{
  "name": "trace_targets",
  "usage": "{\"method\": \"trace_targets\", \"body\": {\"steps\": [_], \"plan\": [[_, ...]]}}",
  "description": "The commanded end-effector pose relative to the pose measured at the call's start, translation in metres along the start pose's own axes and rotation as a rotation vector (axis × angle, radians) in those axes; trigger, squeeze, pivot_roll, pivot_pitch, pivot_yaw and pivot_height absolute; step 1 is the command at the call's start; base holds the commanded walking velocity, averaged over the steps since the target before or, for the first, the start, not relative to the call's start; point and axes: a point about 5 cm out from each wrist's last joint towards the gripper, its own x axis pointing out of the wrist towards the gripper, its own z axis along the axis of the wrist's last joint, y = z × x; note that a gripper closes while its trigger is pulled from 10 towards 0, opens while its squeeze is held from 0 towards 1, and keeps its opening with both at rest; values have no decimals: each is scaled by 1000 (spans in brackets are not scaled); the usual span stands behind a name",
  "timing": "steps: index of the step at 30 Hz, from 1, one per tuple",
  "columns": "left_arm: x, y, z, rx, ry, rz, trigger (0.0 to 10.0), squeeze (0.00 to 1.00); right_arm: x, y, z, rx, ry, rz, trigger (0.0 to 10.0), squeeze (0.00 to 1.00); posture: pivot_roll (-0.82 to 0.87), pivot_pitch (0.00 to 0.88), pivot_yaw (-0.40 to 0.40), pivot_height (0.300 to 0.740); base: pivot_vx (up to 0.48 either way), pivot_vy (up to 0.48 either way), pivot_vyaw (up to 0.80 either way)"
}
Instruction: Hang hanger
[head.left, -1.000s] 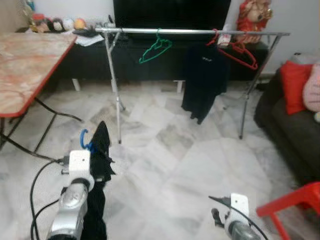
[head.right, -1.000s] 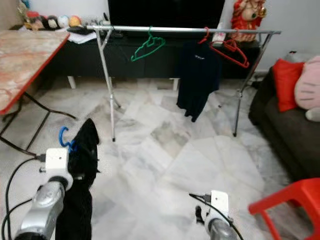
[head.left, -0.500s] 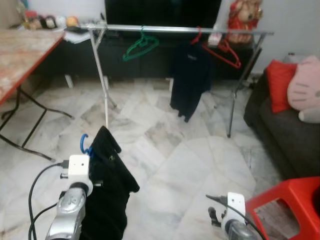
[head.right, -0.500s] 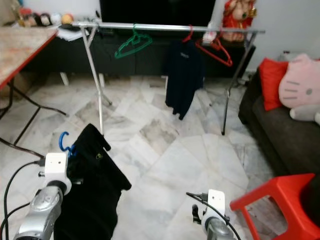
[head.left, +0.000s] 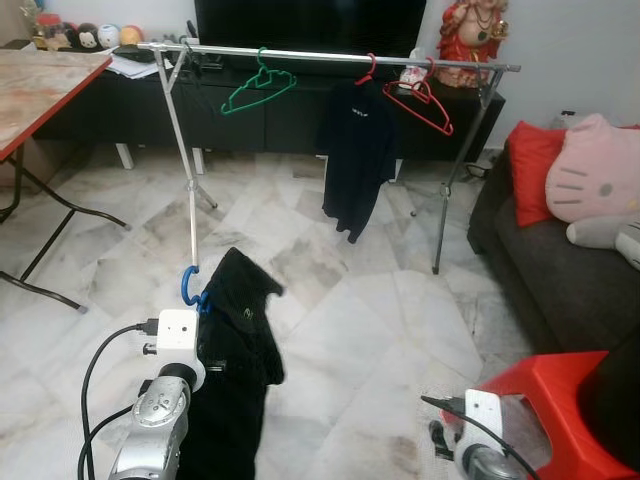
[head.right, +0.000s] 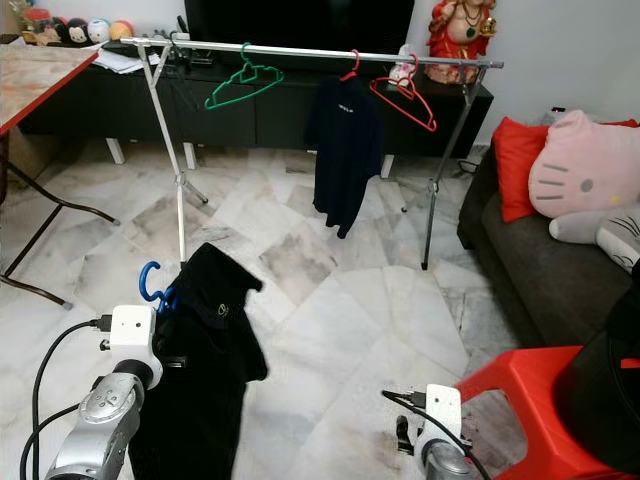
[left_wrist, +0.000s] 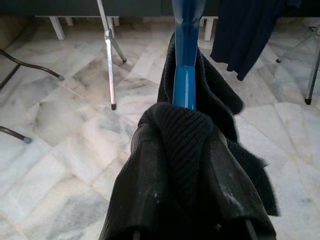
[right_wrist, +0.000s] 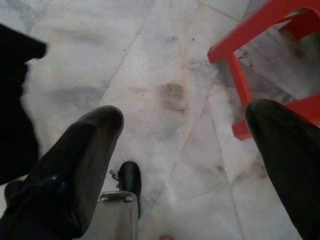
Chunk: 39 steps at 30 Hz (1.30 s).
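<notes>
Ahead, the clothes rail (head.left: 300, 52) ran crosswise over the marble floor (head.left: 340, 300), well apart from the robot and nearer its left arm. On it hung a green hanger (head.left: 258, 88), a dark shirt (head.left: 355, 150) and a red hanger (head.left: 420, 95), with a bare stretch between the rail's left end and the green one. The left gripper (left_wrist: 182, 150) was clenched on the black garment (head.left: 235, 350) over the blue hanger (head.left: 190, 290), hook upward toward the rail. The right gripper (right_wrist: 185, 150) hung low beside the red stool (head.left: 545, 390), fingers spread wide, empty.
</notes>
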Motion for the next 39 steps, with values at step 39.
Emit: {"method": "trace_targets", "body": {"steps": [39], "plan": [[7,-13,15,38,-58,-124,10000,0,-2,4,-13,22,27,-3,10000,0,-25,0,-25,740,415,0,0]]}}
